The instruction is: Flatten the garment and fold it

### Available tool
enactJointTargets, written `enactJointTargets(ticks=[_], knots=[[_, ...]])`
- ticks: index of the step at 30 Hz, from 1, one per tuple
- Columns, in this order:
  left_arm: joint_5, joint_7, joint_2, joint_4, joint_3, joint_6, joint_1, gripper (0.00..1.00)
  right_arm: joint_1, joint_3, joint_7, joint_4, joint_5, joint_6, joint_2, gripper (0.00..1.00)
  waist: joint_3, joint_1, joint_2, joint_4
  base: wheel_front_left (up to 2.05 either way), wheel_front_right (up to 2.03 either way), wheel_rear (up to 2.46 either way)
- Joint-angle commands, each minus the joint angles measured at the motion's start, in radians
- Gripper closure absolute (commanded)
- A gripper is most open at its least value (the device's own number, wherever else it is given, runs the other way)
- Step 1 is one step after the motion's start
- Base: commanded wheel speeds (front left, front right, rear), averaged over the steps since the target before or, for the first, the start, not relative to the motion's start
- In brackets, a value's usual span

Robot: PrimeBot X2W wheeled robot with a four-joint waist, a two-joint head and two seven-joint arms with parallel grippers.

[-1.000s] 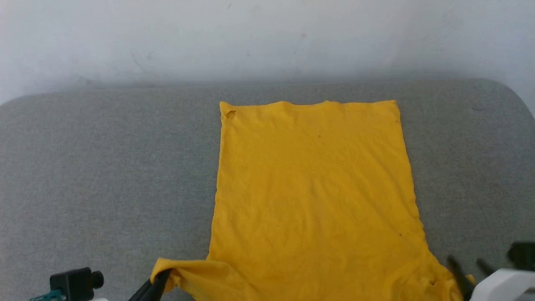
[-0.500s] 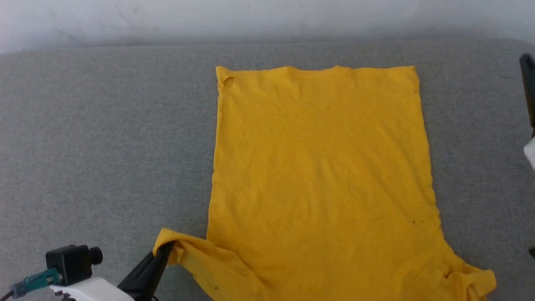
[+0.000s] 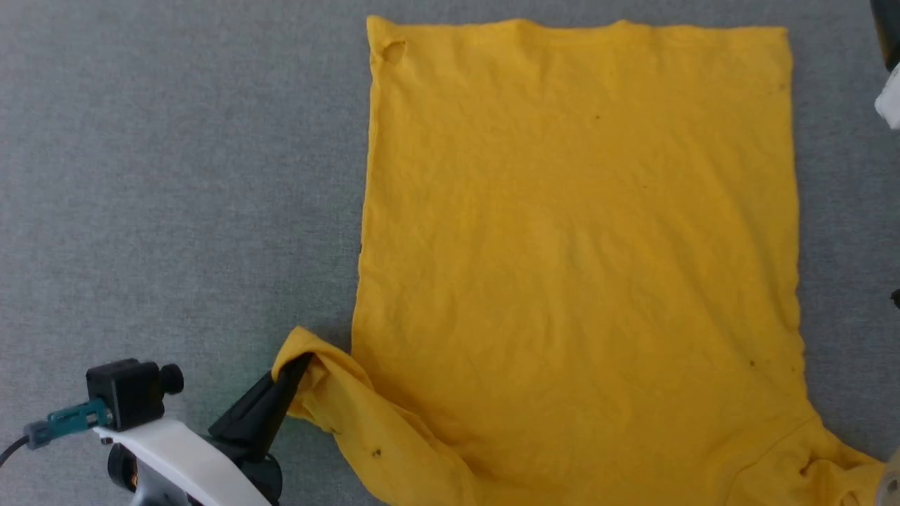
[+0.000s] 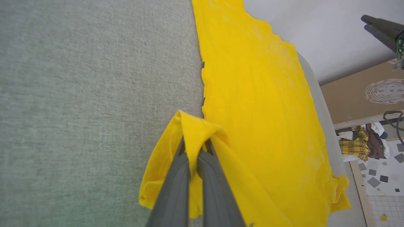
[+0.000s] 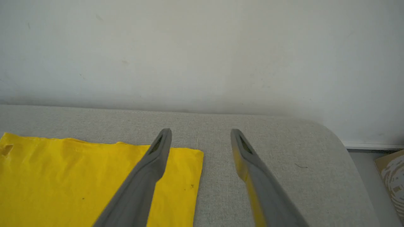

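Observation:
The yellow garment [image 3: 576, 246] lies spread on the grey cushion, plain side up, hem at the far end and sleeves toward me. My left gripper [image 3: 299, 362] is shut on the left sleeve's edge, which bunches into a raised fold. The left wrist view shows the fingers [image 4: 180, 170] pinched together on that sleeve fold [image 4: 192, 129]. My right gripper [image 5: 201, 134] stands open with nothing between its fingers, held in the air over the garment's far right hem corner [image 5: 189, 164]. The right sleeve [image 3: 837, 471] lies crumpled at the lower right.
The grey padded surface [image 3: 176, 176] spreads wide to the garment's left. A white wall [image 5: 202, 47] stands behind it, and its right end is rounded [image 5: 334, 138]. A small hole [image 3: 394, 50] marks the far left hem corner. Clothes [image 4: 363, 143] and cardboard [image 4: 359, 94] sit beyond the cushion.
The head camera has tilted down and closer. My right gripper left the right sleeve area and rose to the far right. My left gripper keeps its hold on the left sleeve.

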Motion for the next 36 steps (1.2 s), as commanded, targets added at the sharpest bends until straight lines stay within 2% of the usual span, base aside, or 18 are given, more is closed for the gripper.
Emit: enactJointTargets(ticks=[1, 19, 20, 22, 23, 24, 30, 36], knots=[[0.007, 0.002, 0.001, 0.004, -0.003, -0.013, -0.023, 1.0, -0.021, -0.007, 0.006, 0.022, -0.015, -0.001, -0.001, 0.0, 0.067, -0.0003, 0.0, 0.02, 0.0, 0.0, 0.0], [0.016, 0.003, 0.003, 0.018, -0.013, -0.039, -0.084, 1.0, -0.094, -0.116, 0.036, 0.199, -0.133, -0.001, 0.041, 0.0, 0.17, -0.0003, 0.0, 0.067, 0.0, 0.0, 0.0], [0.017, 0.003, 0.003, 0.018, -0.013, -0.039, -0.085, 1.0, -0.095, -0.126, 0.043, 0.208, -0.146, -0.001, 0.045, 0.06, 0.171, -0.0003, 0.0, 0.069, 0.0, 0.0, 0.0], [0.016, 0.003, 0.003, 0.018, -0.013, -0.039, -0.087, 1.0, -0.099, -0.147, 0.049, 0.22, -0.164, -0.001, 0.054, 0.91, 0.171, -0.0003, 0.0, 0.073, 0.0, 0.0, 0.0], [0.016, 0.003, 0.003, 0.018, -0.013, -0.039, -0.087, 1.0, -0.099, -0.147, 0.049, 0.22, -0.164, -0.001, 0.054, 0.91, 0.171, -0.0003, 0.0, 0.073, 0.0, 0.0, 0.0], [0.016, 0.003, 0.003, 0.018, -0.013, -0.039, -0.088, 1.0, -0.1, -0.16, 0.05, 0.224, -0.173, -0.001, 0.061, 1.0, 0.169, -0.0003, 0.0, 0.075, 0.0, 0.0, 0.0], [0.016, 0.0, 0.0, 0.025, -0.012, -0.033, -0.087, 1.0, -0.085, -0.174, 0.017, 0.232, -0.183, -0.001, 0.081, 1.0, 0.125, -0.0003, 0.0, 0.072, 0.0, 0.0, 0.0], [0.02, -0.005, -0.003, 0.032, -0.014, -0.021, -0.071, 1.0, -0.019, -0.146, -0.063, 0.206, -0.124, -0.001, 0.06, 1.0, 0.037, -0.0003, 0.0, 0.05, 0.0, 0.0, 0.0]])
